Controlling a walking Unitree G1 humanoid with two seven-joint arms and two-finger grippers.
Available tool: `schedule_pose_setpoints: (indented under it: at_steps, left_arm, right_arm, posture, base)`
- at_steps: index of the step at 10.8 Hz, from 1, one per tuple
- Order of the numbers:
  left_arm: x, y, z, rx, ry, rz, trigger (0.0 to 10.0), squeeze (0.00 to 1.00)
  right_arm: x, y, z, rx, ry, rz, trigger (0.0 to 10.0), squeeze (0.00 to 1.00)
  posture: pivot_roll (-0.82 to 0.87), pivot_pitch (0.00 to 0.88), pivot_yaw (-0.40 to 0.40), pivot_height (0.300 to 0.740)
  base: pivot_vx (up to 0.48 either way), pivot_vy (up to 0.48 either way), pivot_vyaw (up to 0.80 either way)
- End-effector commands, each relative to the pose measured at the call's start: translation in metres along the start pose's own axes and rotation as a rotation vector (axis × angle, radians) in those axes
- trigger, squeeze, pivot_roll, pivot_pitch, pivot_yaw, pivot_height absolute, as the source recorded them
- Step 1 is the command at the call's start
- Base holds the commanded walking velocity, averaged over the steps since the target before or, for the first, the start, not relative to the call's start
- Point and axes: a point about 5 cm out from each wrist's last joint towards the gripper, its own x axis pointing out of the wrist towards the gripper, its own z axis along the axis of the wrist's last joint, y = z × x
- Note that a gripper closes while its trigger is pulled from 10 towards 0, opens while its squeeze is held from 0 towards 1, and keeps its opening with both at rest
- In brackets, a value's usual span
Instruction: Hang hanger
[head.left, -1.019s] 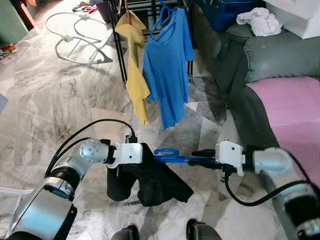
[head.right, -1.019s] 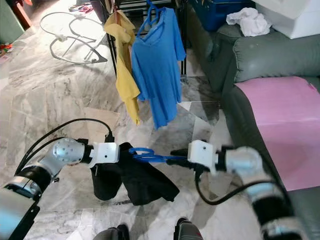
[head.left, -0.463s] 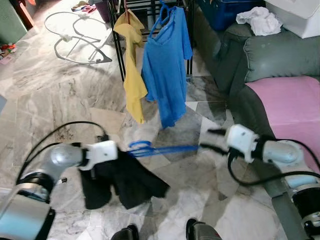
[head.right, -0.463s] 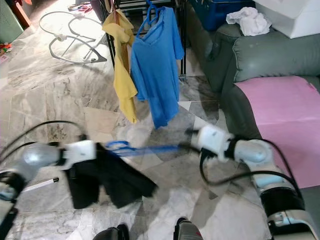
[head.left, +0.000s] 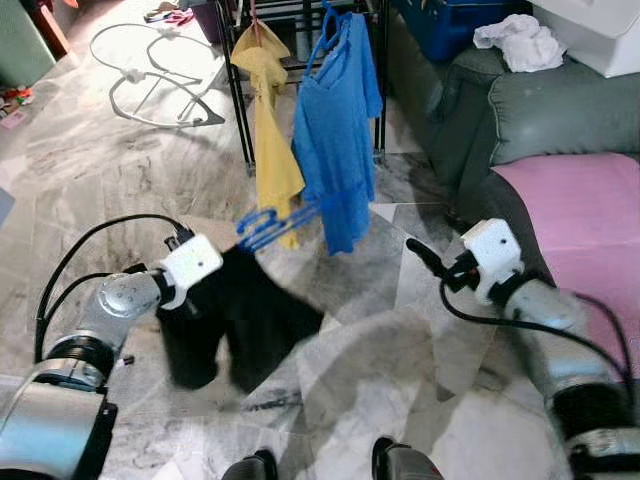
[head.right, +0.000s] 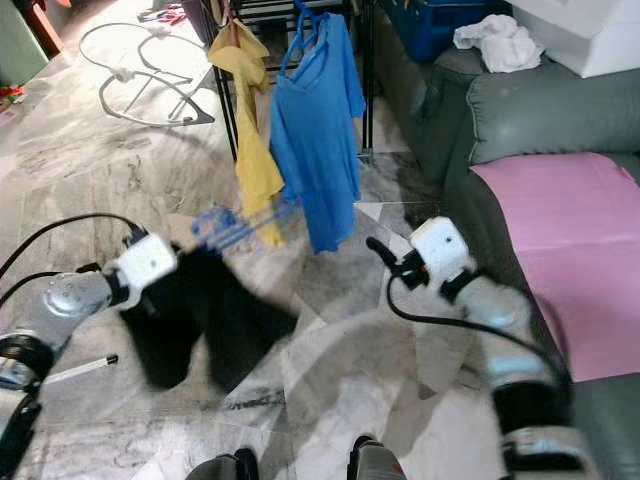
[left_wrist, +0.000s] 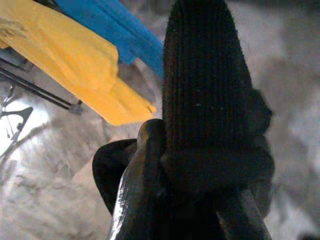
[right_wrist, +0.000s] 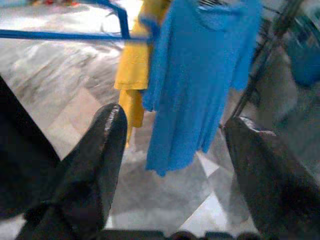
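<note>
A blue hanger (head.left: 268, 226) carrying a black garment (head.left: 240, 318) hangs in the air, low in front of the black clothes rack (head.left: 240, 95). My left gripper (head.left: 222, 262) is shut on the garment's shoulder; in the left wrist view one finger (left_wrist: 136, 192) presses against the black cloth (left_wrist: 200, 90). A blue shirt (head.left: 336, 140) and a yellow garment (head.left: 270, 130) hang on the rack. My right gripper (head.left: 418, 256) stands open and empty to the right of the hanger; its fingers (right_wrist: 95, 165) point at the blue shirt (right_wrist: 200, 75).
A grey sofa (head.left: 560, 110) with a pink cover (head.left: 590, 220) lines the right side, with a white cloth (head.left: 520, 42) on its arm. A white wire frame (head.left: 150, 75) lies on the marble floor at the back left. My feet (head.left: 400, 465) show at the bottom.
My right gripper has let go of the hanger's end and moved forward. The left arm has swung the hanger and black garment up and left, toward the rack.
</note>
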Motion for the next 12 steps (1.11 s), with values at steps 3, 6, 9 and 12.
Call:
schedule_pose_setpoints:
  at_steps: [3,6,9,12]
  left_arm:
    - [0.010,-0.003,0.038,-0.090,-0.272,-0.119,0.0,0.00]
    - [0.015,-0.034,0.066,0.073,-0.450,-0.317,0.0,0.00]
    - [0.013,-0.030,0.079,0.179,-0.496,-0.297,0.0,0.00]
    - [0.019,-0.022,0.103,0.229,-0.557,-0.220,0.0,0.00]
  right_arm:
    - [0.002,0.019,-0.029,0.224,0.109,-0.081,10.0,1.00]
    - [0.019,0.034,-0.028,0.385,0.124,-0.066,10.0,0.00]
    - [0.019,0.033,-0.024,0.452,0.105,-0.026,10.0,0.00]
    - [0.009,0.053,-0.021,0.509,0.081,0.159,10.0,0.00]
  posture:
    - [-0.18,0.173,0.076,0.740]
    - [-0.16,0.181,0.072,0.740]
    - [-0.16,0.193,0.066,0.740]
    - [-0.17,0.199,0.075,0.740]
  base:
    - [0.000,0.000,0.00]
    - [0.000,0.000,0.00]
    - [0.000,0.000,0.00]
    - [0.000,0.000,0.00]
